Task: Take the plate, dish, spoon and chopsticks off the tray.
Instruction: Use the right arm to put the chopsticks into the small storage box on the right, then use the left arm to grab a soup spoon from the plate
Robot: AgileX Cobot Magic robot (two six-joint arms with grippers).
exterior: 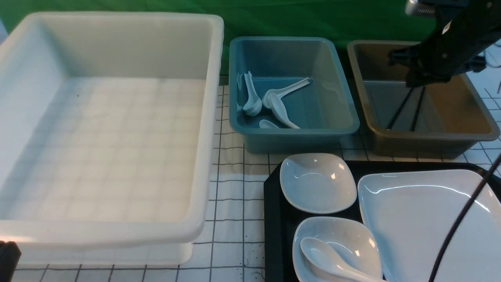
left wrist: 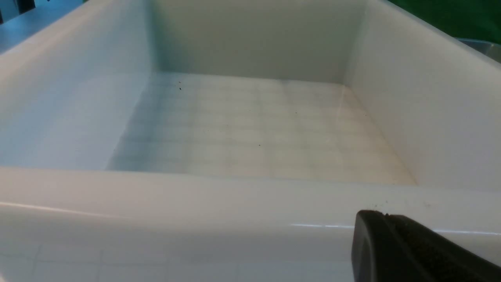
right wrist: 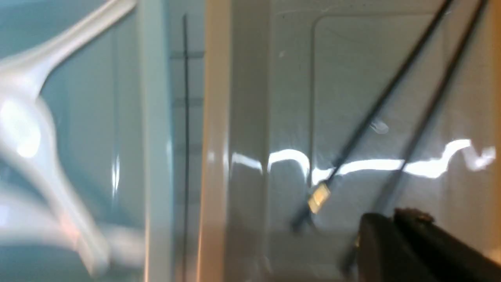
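Bright, even light; glare streaks on the plate (exterior: 411,231); right wrist view heavily blurred.

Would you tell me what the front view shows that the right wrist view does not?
Only the front: the black tray with the plate, two dishes and a spoon, plus the white tub. Only the right wrist: a pale tag on one chopstick. Both: the chopsticks in the brown tub, spoons in the blue tub.
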